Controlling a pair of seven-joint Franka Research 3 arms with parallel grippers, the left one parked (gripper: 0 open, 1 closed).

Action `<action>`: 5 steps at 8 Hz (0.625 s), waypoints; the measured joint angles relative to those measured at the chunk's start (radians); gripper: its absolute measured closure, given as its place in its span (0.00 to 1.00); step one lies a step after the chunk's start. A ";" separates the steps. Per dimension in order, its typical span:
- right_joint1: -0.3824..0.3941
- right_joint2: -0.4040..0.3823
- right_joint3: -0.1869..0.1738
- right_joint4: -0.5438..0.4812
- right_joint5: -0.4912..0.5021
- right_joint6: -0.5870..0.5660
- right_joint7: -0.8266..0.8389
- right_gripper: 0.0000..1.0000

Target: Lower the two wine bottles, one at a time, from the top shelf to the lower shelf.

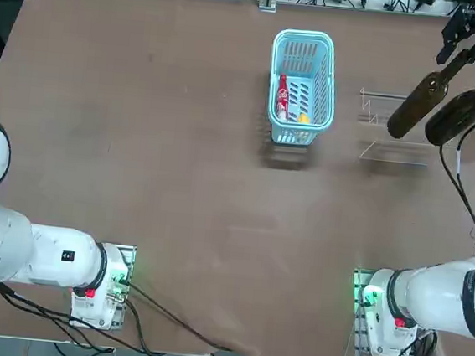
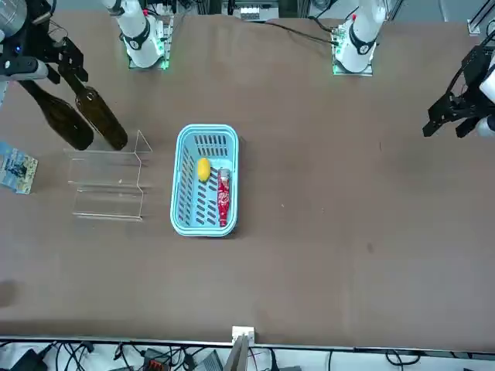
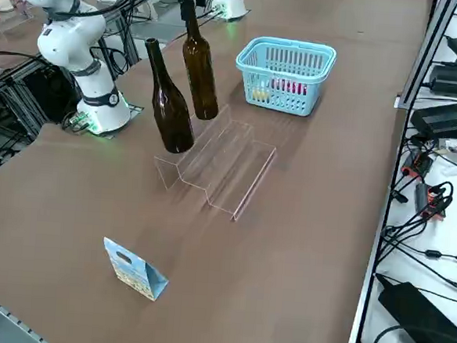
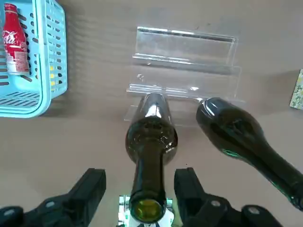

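Two fingers of the right gripper [image 4: 140, 174] stand apart on either side of the nearer bottle's neck, with nothing clamped yet as far as we can see. We judge the step in hand to be taking this first bottle [image 3: 200, 67]; if we close off-centre, one finger would push the slim neck before the other meets it, and the tall glass could tip.

Its base is on the top shelf [image 4: 175, 75], just beside the second bottle [image 3: 170, 108], also upright there. That closeness is our next worry: a sideways swing, or a finger opening wide, could knock the neighbour over. The clear stand is light, we guess, so a bottle dragged rather than lifted might take it along.

Past that, the lower shelf [image 4: 189, 47] holds neither bottle. It's narrow and see-through, so we could misjudge its edge, set the base half over the lip, or let go too high. Lifting too little would catch the base on the step. Further off, the basket [image 3: 286, 75] sits well apart, a risk only if a bottle falls that way.
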 joint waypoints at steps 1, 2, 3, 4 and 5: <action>0.000 -0.001 0.000 -0.006 0.000 0.000 0.000 0.17; 0.000 -0.002 -0.001 -0.012 -0.001 0.000 0.000 0.19; 0.000 -0.003 -0.002 -0.015 -0.001 0.000 0.000 0.20; -0.001 -0.004 -0.003 -0.016 -0.001 0.000 0.000 0.24; -0.001 -0.005 -0.003 -0.017 -0.001 0.000 0.000 0.29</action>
